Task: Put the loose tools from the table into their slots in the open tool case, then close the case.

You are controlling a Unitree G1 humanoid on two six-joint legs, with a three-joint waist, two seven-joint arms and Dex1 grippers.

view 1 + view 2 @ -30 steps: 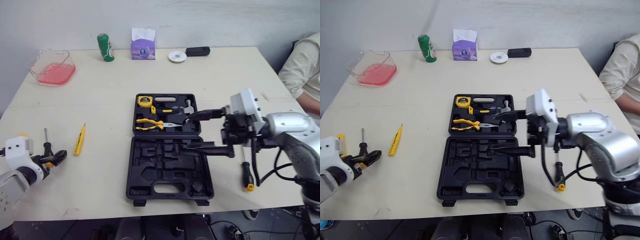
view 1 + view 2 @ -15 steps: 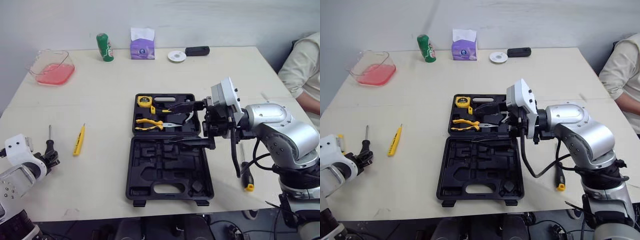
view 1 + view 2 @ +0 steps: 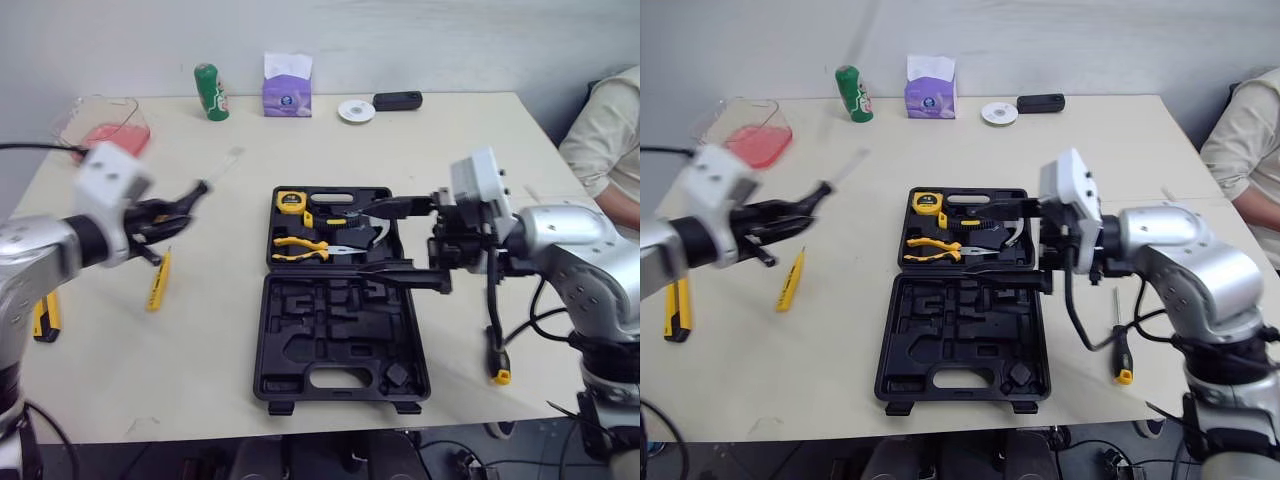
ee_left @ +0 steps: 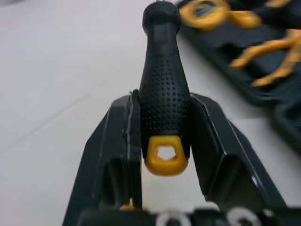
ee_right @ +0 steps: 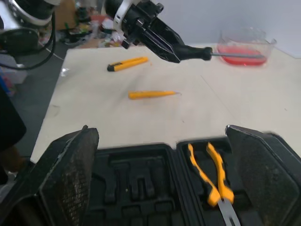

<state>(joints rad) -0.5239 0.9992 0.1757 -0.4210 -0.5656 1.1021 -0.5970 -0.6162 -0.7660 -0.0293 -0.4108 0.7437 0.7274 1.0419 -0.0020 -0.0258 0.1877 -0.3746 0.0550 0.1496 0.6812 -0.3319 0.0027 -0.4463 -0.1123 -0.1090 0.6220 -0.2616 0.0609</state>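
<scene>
The black tool case [image 3: 340, 340] lies open mid-table, with a yellow tape measure [image 3: 290, 202] and yellow pliers [image 3: 300, 245] in its far half. Left of the case, my left gripper [image 3: 185, 200] hangs above the table, shut on a black-handled screwdriver [image 4: 164, 94] with a yellow end cap; its shaft points toward the far side. My right gripper [image 3: 360, 240] stands open over the case's right part with nothing between its fingers. Loose on the table lie a yellow tester pen [image 3: 157, 280], a yellow utility knife [image 3: 45, 315] and another black-handled screwdriver [image 3: 495, 350] right of the case.
Along the far edge stand a green can [image 3: 210, 92], a purple tissue box [image 3: 287, 85], a white disc [image 3: 354, 110], a black object [image 3: 397, 100] and a clear tub with red contents [image 3: 100, 125]. A person's sleeve [image 3: 610, 140] shows at the right.
My left gripper shut on the screwdriver at the table's front left and lifted it up and right toward the case. The right gripper swung left over the case, then back, staying open.
</scene>
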